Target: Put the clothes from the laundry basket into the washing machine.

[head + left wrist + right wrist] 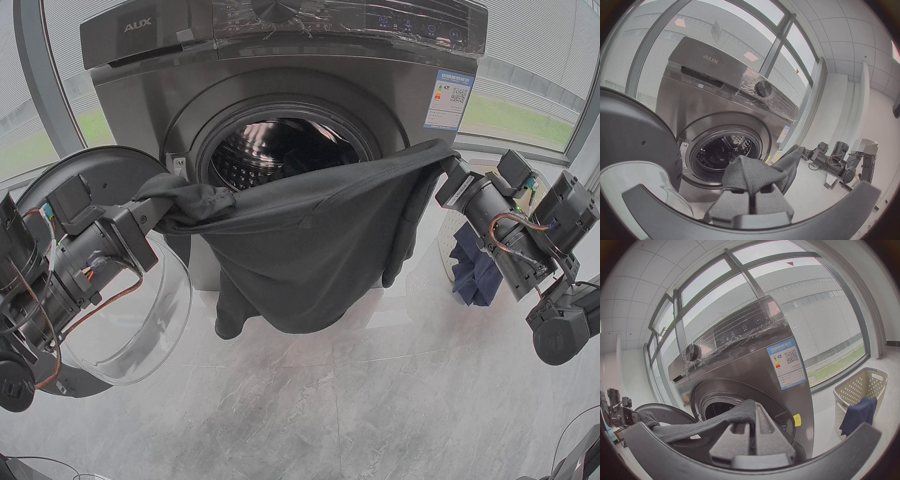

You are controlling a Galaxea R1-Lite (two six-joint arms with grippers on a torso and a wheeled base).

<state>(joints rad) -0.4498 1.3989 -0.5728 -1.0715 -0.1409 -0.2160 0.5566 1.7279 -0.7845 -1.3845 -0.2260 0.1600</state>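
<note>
Grey marbled floor tiles (375,400) are spreading out below tall windows (544,56), which are showing a ribbed grey building (825,318) and green lawn (519,119).

black garment (312,250) | held: left hand (164,210), right hand (447,165) | before washing machine (156,106)

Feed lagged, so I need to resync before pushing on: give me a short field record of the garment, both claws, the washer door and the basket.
garment: black garment stretched between both claws, hanging in front of the drum opening, not yet inside
left claw: shut on one bunched end of the garment
right claw: shut on the other end
door: swung open, on the robot's left
laundry basket: on the floor, on the robot's right of the machine
left in basket: dark blue cloth draped over its rim
</note>
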